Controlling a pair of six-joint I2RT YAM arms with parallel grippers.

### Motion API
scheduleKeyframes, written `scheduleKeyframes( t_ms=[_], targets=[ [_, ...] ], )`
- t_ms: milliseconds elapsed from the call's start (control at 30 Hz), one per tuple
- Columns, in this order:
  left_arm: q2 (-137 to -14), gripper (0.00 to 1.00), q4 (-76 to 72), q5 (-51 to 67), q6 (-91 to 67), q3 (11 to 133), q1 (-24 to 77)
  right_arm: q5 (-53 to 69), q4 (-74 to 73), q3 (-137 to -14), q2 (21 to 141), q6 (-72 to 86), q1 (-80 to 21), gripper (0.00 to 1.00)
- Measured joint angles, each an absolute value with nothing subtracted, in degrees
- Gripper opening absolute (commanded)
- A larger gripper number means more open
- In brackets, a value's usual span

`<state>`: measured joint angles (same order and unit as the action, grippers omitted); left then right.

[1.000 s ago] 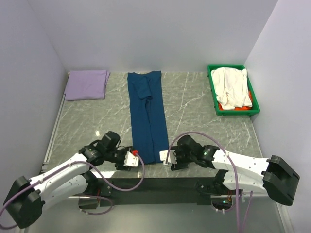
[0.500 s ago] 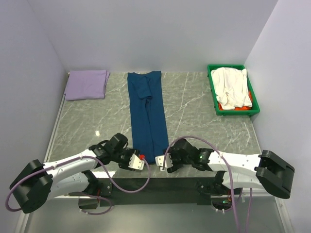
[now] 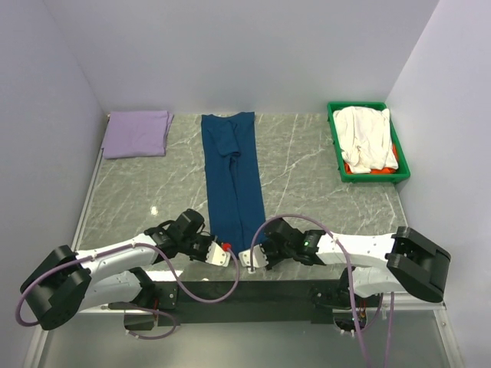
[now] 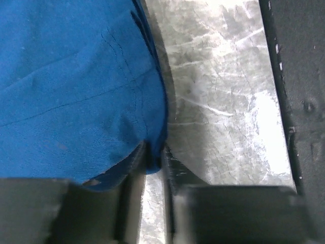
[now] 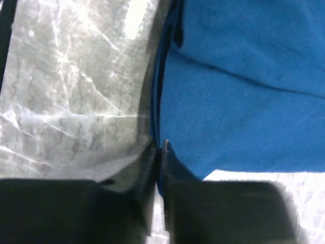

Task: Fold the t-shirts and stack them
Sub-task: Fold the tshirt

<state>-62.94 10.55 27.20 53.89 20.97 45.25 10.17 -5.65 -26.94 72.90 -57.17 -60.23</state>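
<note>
left gripper (image 3: pixel 223 253): jaws nearly closed, pinching near-left hem corner of the navy shirt (image 3: pixel 234 184)
right gripper (image 3: pixel 247 258): same, nipped on the near-right corner
navy shirt: long strip running away from both grippers
why: probably both corners held so the hem lifts evenly for the fold
lavender shirt (image 3: pixel 138 133): folded, far beyond the left gripper, likely the stack spot

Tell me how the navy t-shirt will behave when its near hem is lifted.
Probably floppy: the navy t-shirt lies flat in a long folded strip, so it should drape and sag between the left gripper and right gripper. Likely light: its thin hem bunches between the jaws. Its loose folded layers may shift apart.
</note>
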Motion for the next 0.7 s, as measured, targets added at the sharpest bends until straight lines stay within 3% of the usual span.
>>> scheduleKeyframes(
  t_ms=[100, 200, 467, 700],
  targets=[
    [-63.05, 0.06, 10.70, 27.05, 54.04, 20.97, 45.25, 10.09, -6.13, -26.74, 72.79, -57.10, -60.25, 0.00],
    [-62.30, 0.01, 11.60, 27.09, 53.69, 21.08, 45.25, 10.22, -7.75, -27.11, 72.12, -55.75, -60.25, 0.00],
    [-56.07, 0.01, 16.62, 29.26, 48.56, 26.41, 42.81, 11.44, -15.33, -32.32, 65.41, -49.80, -58.85, 0.00],
    [-61.84, 0.01, 16.49, 31.24, 47.33, 32.38, 34.00, 12.53, -16.51, -38.17, 68.62, -50.41, -51.37, 0.00]
  ],
)
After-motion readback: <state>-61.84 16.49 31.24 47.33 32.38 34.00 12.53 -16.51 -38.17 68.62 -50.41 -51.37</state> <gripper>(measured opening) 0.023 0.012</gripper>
